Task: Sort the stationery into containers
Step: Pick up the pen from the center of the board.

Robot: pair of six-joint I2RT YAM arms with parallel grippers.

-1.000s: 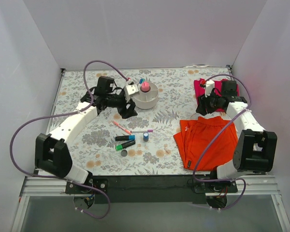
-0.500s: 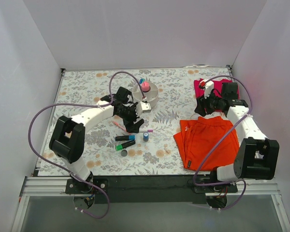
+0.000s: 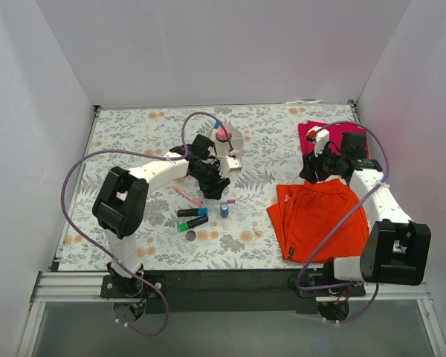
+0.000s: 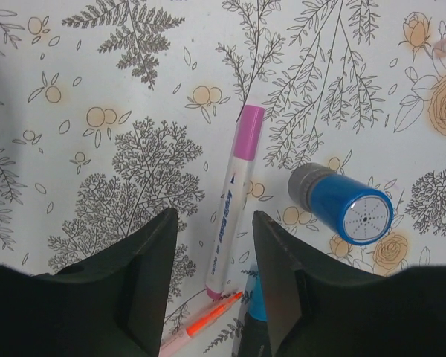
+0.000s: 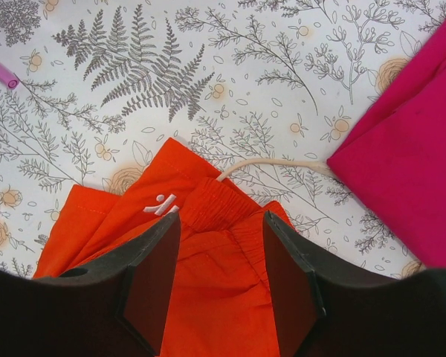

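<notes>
My left gripper (image 3: 220,192) hangs open over the loose stationery. In the left wrist view its jaws (image 4: 212,242) straddle the lower end of a thin white pen (image 4: 234,201) with a pink cap, not touching it. A small blue cylinder (image 4: 342,204) lies to the pen's right, and an orange-pink pen (image 4: 208,323) lies below it. Two black markers, blue-capped (image 3: 192,212) and green-capped (image 3: 194,222), lie nearer the front. The round off-white bowl (image 3: 238,138) holds a pink-capped bottle (image 3: 223,134) and is partly hidden by the arm. My right gripper (image 5: 219,223) is open above the orange cloth (image 5: 215,282).
A magenta cloth (image 5: 409,171) lies at the back right, with a white cord (image 5: 275,163) running from the orange cloth toward it. A small grey disc (image 3: 190,235) sits in front of the markers. White walls close in the floral mat (image 3: 134,134) on three sides.
My left arm swung from beside the bowl toward the front and right, down over the loose pens, and its jaws narrowed. The right arm barely shifted.
</notes>
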